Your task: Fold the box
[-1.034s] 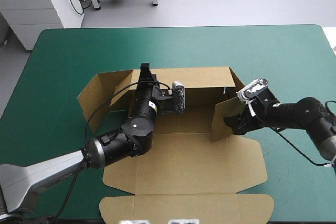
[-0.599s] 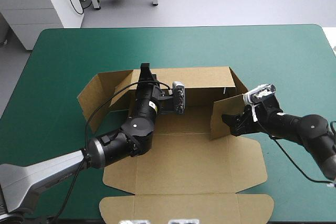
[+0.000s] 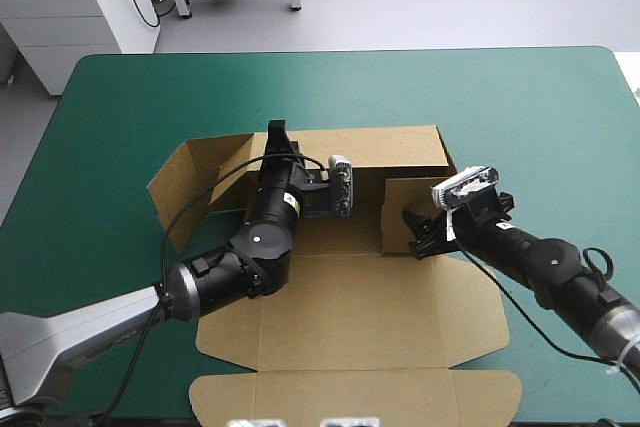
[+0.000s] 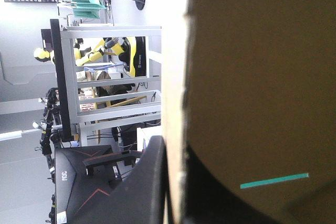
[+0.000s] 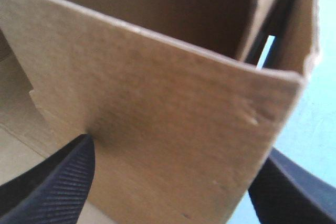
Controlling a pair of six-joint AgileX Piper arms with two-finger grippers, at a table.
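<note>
Holding: left hand (image 3: 277, 137) is clenched on the top edge of the back wall (image 3: 395, 147). The left wrist view shows the board pinched between my fingers (image 4: 149, 187).
right hand (image 3: 418, 231): released and grasping nothing. Its fingers (image 5: 58, 182) are spread wide, with the side flap (image 3: 402, 209) standing just ahead of them.
box (image 3: 350, 297): mid-table (image 3: 150, 97). The base is flat, the back wall is up, the left flap (image 3: 185, 182) is splayed outward, and the lid panel (image 3: 350, 397) lies flat toward the near edge.
contact: I can't tell whether the right fingers actually touch the side flap or sit just shy of it.
risk, spring-back: nothing pinches the side flap. An off-centre push with spread fingers could skid off it and let it swing back out.
risk, slide: pushing low or hard could drag the whole sheet across the table. The left pinch is my only anchor, so the load could crease or tear the back wall there.
risk, mis-tuck: the right wrist view shows a slit of teal-green where the flap meets the back wall, so they aren't seated. If the flap corner catches on the wall's end, it could buckle instead of folding square.
risk, left side: the left flap is untouched. Any shift of the base could move it off its crease line.
</note>
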